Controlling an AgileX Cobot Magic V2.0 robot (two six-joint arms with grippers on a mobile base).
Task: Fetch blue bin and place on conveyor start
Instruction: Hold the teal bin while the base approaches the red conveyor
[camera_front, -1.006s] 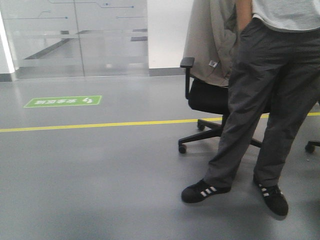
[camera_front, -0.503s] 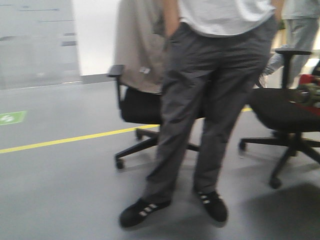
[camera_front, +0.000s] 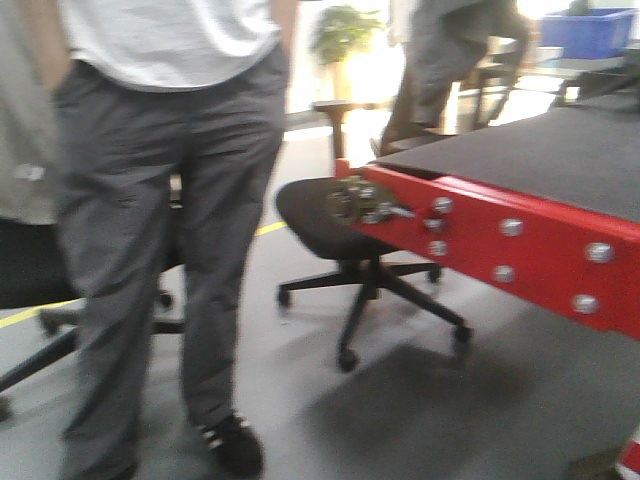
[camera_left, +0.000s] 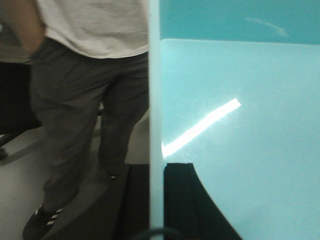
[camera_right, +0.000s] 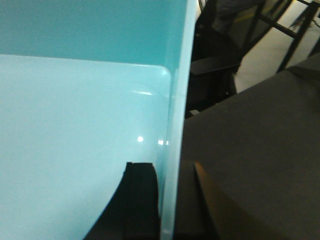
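Note:
The blue bin (camera_left: 240, 125) fills the right of the left wrist view, pale cyan and smooth inside. My left gripper (camera_left: 156, 205) is shut on its left wall, one black finger inside and one outside. In the right wrist view the bin (camera_right: 65, 125) fills the left, and my right gripper (camera_right: 167, 210) is shut on its right wall in the same way. The conveyor start (camera_front: 560, 150) is a dark grey belt with a red bolted frame (camera_front: 520, 240) at the right of the front view. The belt (camera_right: 260, 150) lies just beyond the bin's right wall.
A person in grey trousers (camera_front: 160, 200) stands close at the left, also seen by the left wrist (camera_left: 80, 100). A black office chair (camera_front: 340, 225) sits between the person and the conveyor's corner. A dark blue crate (camera_front: 585, 30) and a plant (camera_front: 340, 35) are far behind.
The front view has swung to the right. The person slid from the right side to the left, the chairs passed by, and the red-framed conveyor has come into view.

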